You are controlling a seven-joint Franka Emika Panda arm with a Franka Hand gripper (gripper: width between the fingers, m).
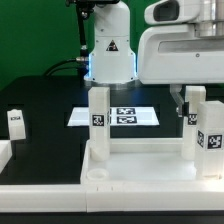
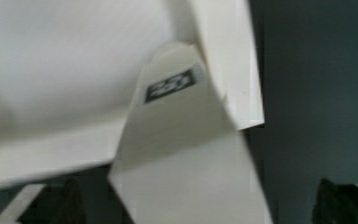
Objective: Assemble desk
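White moulded plastic is what everything here is made of — the desk's tabletop (image 1: 140,165) lies upside down on the black table (image 1: 45,120), its long edge against the white border rail (image 1: 60,190) at the near side. Three tagged legs stand upright in it: one (image 1: 99,118) at the corner on the exterior view's left, one (image 1: 211,140) at the near corner on the exterior view's right, and one (image 1: 193,112) behind that. A round socket (image 1: 97,174) at the near left corner looks unfilled. A fourth leg (image 1: 16,122) lies loose near the table's left edge.

The gripper (image 1: 178,100) hangs just beside the rear right leg with its jaws spread wide and the near right leg between them. The wrist view shows a tagged leg (image 2: 176,130) very close.

Judging by looks, the parts are light, rigid and smooth — likely slippery. The loose leg is best taken across its flat sides, mid-length, clear of the tag. The marker board (image 1: 118,115) lies behind the tabletop.
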